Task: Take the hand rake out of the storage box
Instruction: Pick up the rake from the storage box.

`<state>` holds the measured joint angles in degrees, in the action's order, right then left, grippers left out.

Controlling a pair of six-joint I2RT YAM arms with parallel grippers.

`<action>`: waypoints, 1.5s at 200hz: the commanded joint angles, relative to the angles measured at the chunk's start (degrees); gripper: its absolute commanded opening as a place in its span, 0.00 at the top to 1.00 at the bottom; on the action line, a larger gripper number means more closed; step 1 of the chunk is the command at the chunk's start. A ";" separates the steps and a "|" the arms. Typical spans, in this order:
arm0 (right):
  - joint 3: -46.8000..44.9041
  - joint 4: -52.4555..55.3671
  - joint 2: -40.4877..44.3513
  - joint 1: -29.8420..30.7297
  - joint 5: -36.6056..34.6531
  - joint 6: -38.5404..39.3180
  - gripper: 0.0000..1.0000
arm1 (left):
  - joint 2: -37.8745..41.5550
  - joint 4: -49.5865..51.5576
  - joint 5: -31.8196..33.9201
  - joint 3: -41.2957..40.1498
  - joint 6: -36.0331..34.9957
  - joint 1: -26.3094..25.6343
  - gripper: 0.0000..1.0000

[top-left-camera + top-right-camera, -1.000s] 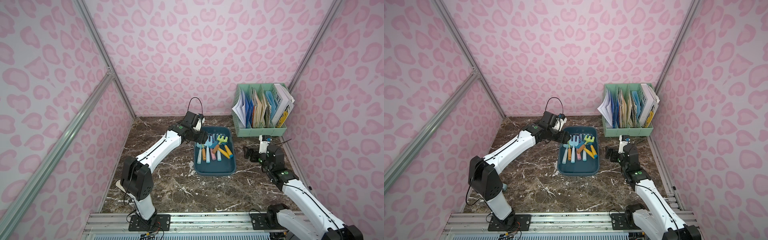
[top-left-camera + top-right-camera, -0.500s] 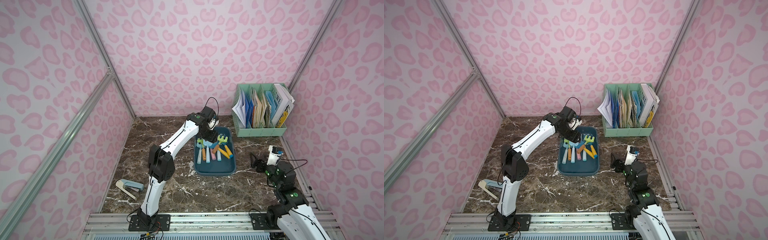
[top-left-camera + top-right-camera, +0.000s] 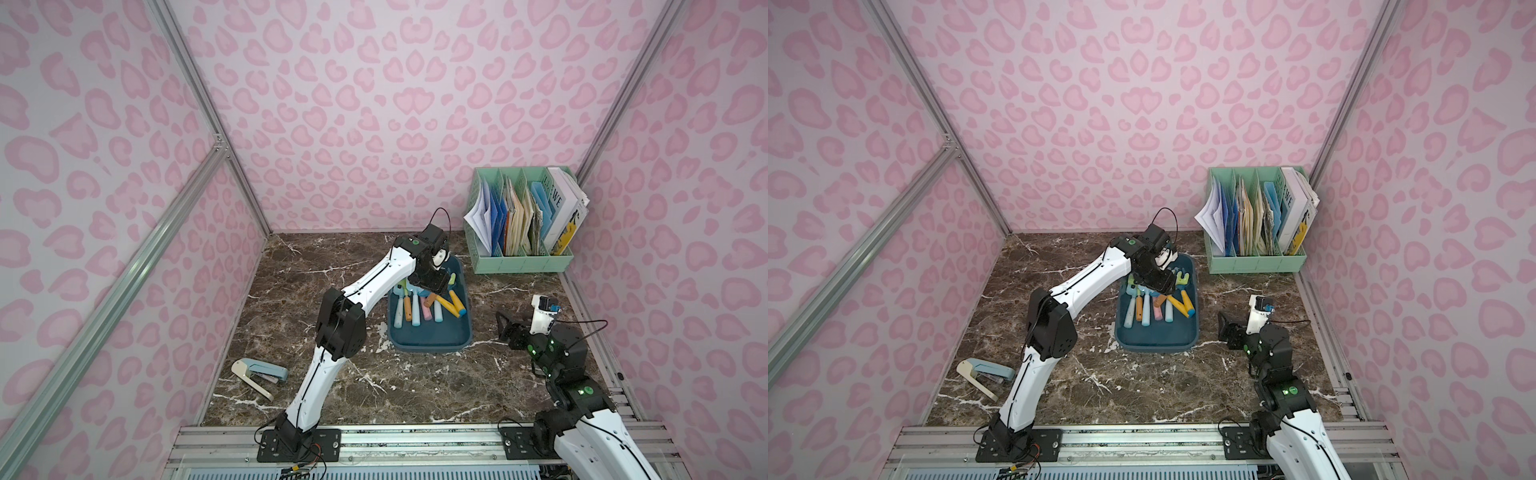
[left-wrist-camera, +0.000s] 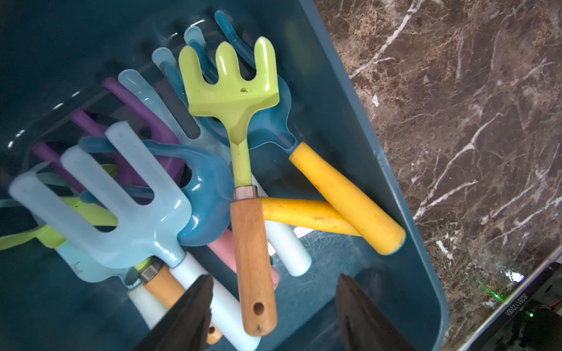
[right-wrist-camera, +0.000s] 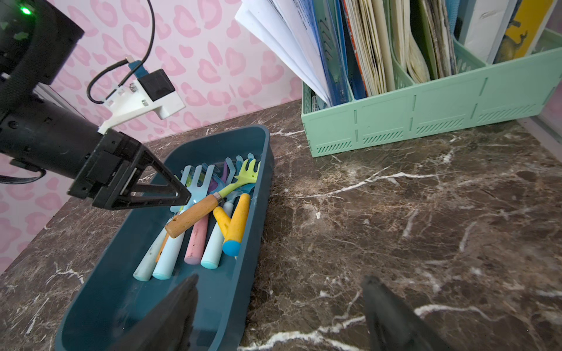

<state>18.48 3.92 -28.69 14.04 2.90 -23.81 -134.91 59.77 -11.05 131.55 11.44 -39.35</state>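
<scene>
Left pincer (image 4: 275,279) hung spread above the rake (image 4: 252,243), its jaws astride the butt of the wooden handle, pinching nothing. That handle ran straight away from the pincer, green head toward the far end of the box (image 4: 328,127), atop the other rakes (image 4: 137,218). Right pincer (image 5: 279,278), also spread, stood farther off, over the worktop (image 5: 395,212) beside the box.

A mint-green file rack (image 3: 523,262) stuffed with papers (image 3: 515,216) stands in the far right corner of the dark marble counter (image 3: 415,386), while a blue-and-cream stapler (image 3: 259,372) lies near its left edge.
</scene>
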 commanded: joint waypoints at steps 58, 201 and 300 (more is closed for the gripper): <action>-0.55 -1.37 0.32 0.28 1.06 -0.83 0.15 | -4.46 1.50 3.73 2.21 3.49 -0.80 0.32; -0.47 -1.36 -0.10 0.40 1.42 -0.82 0.15 | -8.28 1.98 6.22 4.42 4.83 -0.89 0.45; -0.39 -1.26 -0.14 0.48 1.41 -0.82 0.15 | -5.90 1.49 8.32 1.74 5.12 -1.00 0.64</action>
<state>17.93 3.95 -28.75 14.46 3.99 -24.36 -141.51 60.82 -3.42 133.67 16.56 -40.40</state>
